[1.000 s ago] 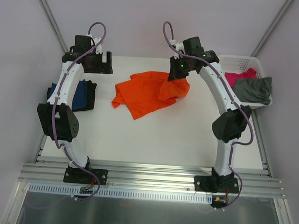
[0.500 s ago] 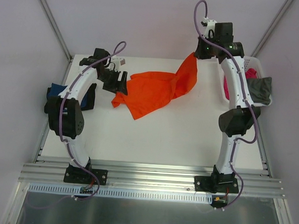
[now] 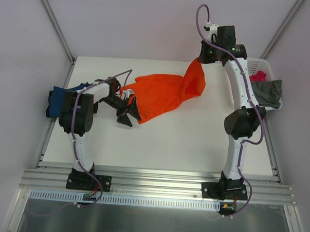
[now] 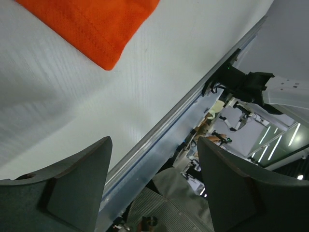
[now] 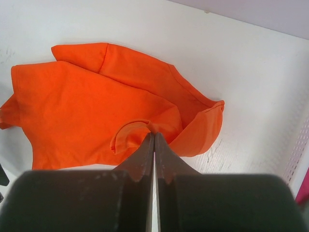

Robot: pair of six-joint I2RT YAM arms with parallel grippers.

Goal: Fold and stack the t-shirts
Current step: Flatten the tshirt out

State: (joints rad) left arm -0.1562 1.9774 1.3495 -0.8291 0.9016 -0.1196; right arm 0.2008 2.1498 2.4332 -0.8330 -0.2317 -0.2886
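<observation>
The bright orange t-shirt (image 3: 158, 93) lies spread on the white table, its right edge pulled up off the surface. My right gripper (image 3: 200, 59) is shut on that raised edge; in the right wrist view the gripper (image 5: 154, 135) pinches a fold of the orange t-shirt (image 5: 82, 111). My left gripper (image 3: 129, 115) hovers open at the shirt's near left corner, touching nothing. The left wrist view has the gripper (image 4: 152, 145) with empty jaws and only an orange corner (image 4: 96, 29) above. A navy t-shirt (image 3: 57, 99) lies at the left edge. Magenta (image 3: 258, 76) and grey-olive (image 3: 266, 92) t-shirts sit in the basket.
A white lattice basket (image 3: 250, 62) stands at the table's back right corner; its wall (image 5: 300, 145) shows at the right of the right wrist view. The metal rail (image 3: 157, 180) runs along the near edge. Bare table (image 3: 169, 142) lies in front of the orange shirt.
My right gripper has lifted the orange shirt's right edge up and toward the back. My left arm has swung from the back left down to the shirt's near left corner, jaws somewhat narrower.
</observation>
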